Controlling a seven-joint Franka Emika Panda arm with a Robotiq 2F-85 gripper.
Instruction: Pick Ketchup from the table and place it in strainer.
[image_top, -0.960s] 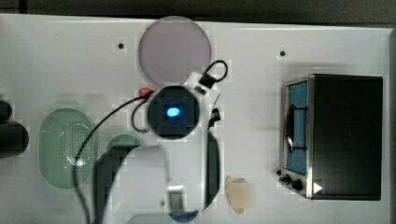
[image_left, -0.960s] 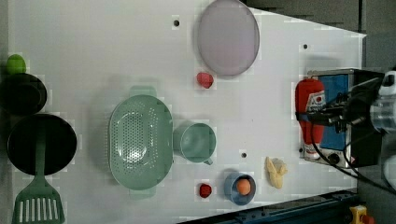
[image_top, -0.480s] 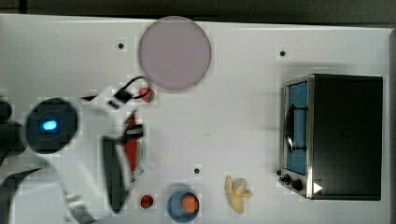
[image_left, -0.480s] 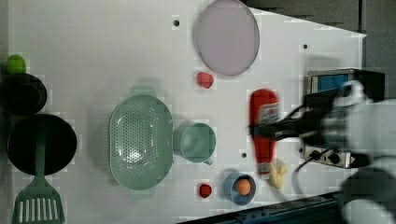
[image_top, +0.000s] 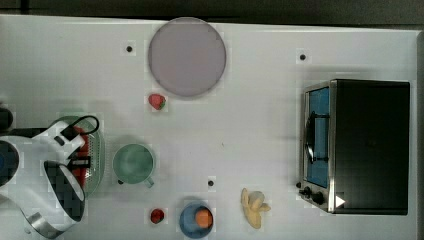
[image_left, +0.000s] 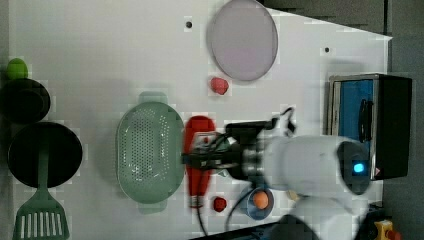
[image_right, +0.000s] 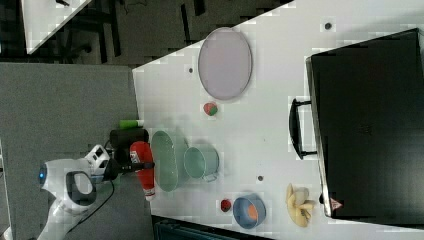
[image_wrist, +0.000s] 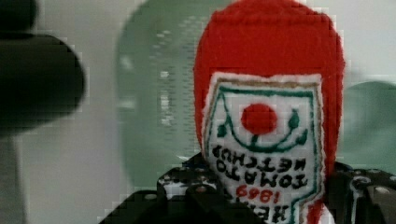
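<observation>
**Ketchup held in the air over the strainer**

In the left view, going from the frame's left edge: a small green fruit (image_left: 16, 68) sits at upper left above a round black bowl (image_left: 23, 100), and below that a black pan (image_left: 44, 155) with a pale green slotted spatula (image_left: 41, 215) lying over its lower rim. Next comes the strainer (image_left: 149, 152), a pale green oval plastic basket with a rim tab at each end and a bottom dotted with fine holes. Just to its right in the left view hangs the ketchup (image_left: 198, 160), a slim red bottle, rounded at the upper end and tapering down to the cap end. Its front looks soft and stitched in the wrist view, with a white label bearing green trim, a red tomato and dark lettering. The gripper (image_left: 202, 159) is clamped across the bottle's middle, its black fingers partly spread to the bottle's width, one on each side of the label. In the top view the bottle lies over the strainer's right part, under the white arm.

Right of centre in the left view, a flat round lilac plate (image_left: 242, 40) fills the upper part, with a strawberry (image_left: 218, 85) just below it. A second small red fruit (image_left: 219, 203) and a blue bowl (image_left: 257, 202) holding an orange ball sit near the bottom edge. In the top view a round green cup (image_top: 133, 163) stands just right of the strainer, and a peeled banana (image_top: 254, 207) lies lower right. At far right stands a boxy black toaster oven (image_left: 372, 125) with a blue-tinted glass door.
</observation>
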